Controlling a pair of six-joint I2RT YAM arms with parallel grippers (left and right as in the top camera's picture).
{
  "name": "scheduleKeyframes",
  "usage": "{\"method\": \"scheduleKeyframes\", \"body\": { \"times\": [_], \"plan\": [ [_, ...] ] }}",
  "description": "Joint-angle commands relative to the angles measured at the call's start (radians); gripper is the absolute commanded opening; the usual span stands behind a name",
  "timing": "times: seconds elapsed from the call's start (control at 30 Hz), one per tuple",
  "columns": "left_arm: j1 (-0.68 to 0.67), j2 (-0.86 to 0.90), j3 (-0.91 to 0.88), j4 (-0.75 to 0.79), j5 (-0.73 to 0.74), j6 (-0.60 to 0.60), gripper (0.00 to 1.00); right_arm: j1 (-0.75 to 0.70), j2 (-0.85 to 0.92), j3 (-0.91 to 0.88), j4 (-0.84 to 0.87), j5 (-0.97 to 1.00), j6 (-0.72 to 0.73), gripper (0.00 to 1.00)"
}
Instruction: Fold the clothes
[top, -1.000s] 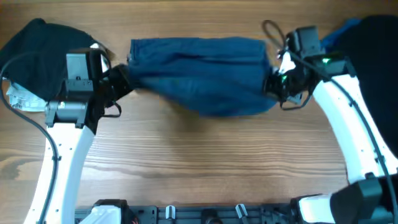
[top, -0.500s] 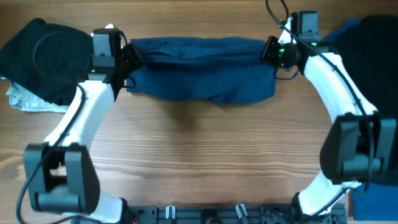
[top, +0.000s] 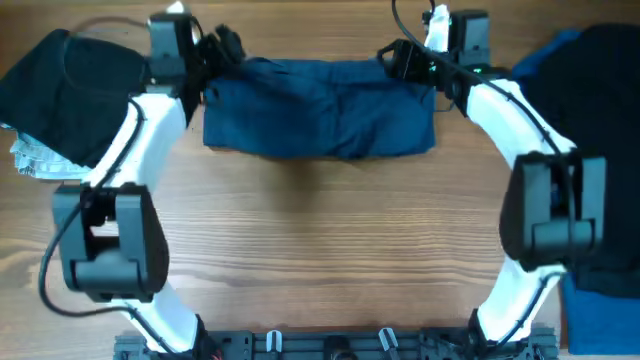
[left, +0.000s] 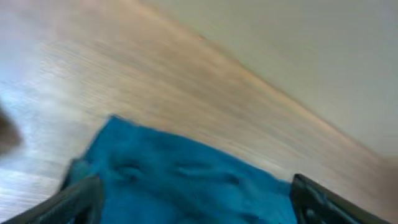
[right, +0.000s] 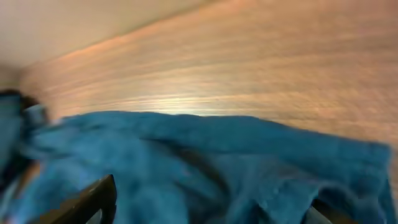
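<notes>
Between my left gripper (top: 222, 45) and right gripper (top: 392, 55) the garment (top: 320, 120) is plain deep blue; the table (top: 320, 250) beneath them is light, streaky wood grain.

Bare wooden tabletop (top: 330, 250) lies open in front of the folded dark blue garment (top: 320, 110), between the white left arm (top: 130, 150) and white right arm (top: 520, 120). A heap of black clothes (top: 60, 90) blocks the left edge; a black cloth (top: 600, 70) crowds the right.
</notes>
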Motion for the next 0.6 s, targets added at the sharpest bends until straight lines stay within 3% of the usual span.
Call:
{"method": "scheduleKeyframes", "body": {
  "times": [0.0, 0.07, 0.1, 0.2, 0.23, 0.27, 0.3, 0.33, 0.4, 0.47, 0.57],
  "plan": [
    [-0.023, -0.074, 0.079, -0.06, 0.116, 0.009, 0.68, 0.002, -0.127, 0.046, -0.026, -0.069, -0.039, 0.79],
    [-0.032, -0.066, 0.079, -0.129, 0.114, 0.035, 0.52, 0.002, -0.128, 0.041, -0.074, -0.004, -0.039, 0.8],
    [-0.034, -0.063, 0.078, -0.16, 0.114, 0.049, 0.52, 0.002, -0.124, 0.032, -0.09, 0.012, -0.039, 0.88],
    [-0.043, -0.061, 0.078, -0.193, 0.114, 0.062, 0.43, 0.008, -0.102, 0.03, -0.134, -0.013, -0.04, 0.88],
    [-0.045, -0.053, 0.078, -0.192, 0.114, 0.062, 0.28, 0.019, -0.094, 0.031, -0.136, -0.036, -0.043, 0.79],
    [-0.048, -0.042, 0.078, -0.192, 0.114, 0.062, 0.21, 0.025, -0.09, 0.03, -0.136, -0.035, -0.051, 0.69],
    [-0.051, -0.027, 0.078, -0.192, 0.114, 0.061, 0.12, 0.037, -0.084, 0.03, -0.136, -0.033, -0.064, 0.52],
    [-0.059, 0.0, 0.078, -0.187, 0.114, 0.061, 0.05, 0.045, -0.072, 0.029, -0.135, -0.029, -0.09, 0.25],
    [-0.071, 0.06, 0.078, -0.161, 0.114, 0.061, 0.04, 0.063, -0.031, 0.029, -0.132, -0.026, -0.104, 0.06],
    [-0.077, 0.127, 0.078, -0.133, 0.109, 0.061, 0.04, 0.079, 0.036, 0.029, -0.153, -0.03, -0.102, 0.04],
    [-0.064, 0.187, 0.078, -0.159, -0.036, 0.062, 0.04, 0.089, 0.071, 0.028, -0.366, -0.032, -0.144, 0.05]
  ]
}}
